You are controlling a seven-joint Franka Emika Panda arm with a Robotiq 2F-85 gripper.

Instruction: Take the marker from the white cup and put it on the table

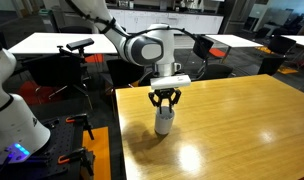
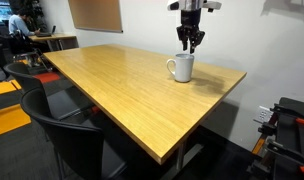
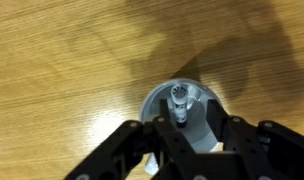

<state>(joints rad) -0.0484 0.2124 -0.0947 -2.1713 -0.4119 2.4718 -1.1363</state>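
The white cup [image 1: 164,123] stands upright on the wooden table [image 1: 242,120]; it shows in both exterior views [image 2: 182,68]. In the wrist view I look straight down into the cup [image 3: 149,104], and the white marker [image 3: 179,98] stands inside it with its end pointing up. My gripper [image 3: 192,106] is open. It hangs right above the cup's mouth, with a finger on each side of the marker and a gap still between them. It shows directly over the cup in both exterior views [image 1: 165,99] [image 2: 190,42].
The cup stands near the table's far corner [image 2: 237,72]. Black chairs [image 2: 62,125] stand at the near edge. White-topped tables [image 1: 52,42] and more chairs stand behind. My own white body [image 1: 10,105] is beside the table.
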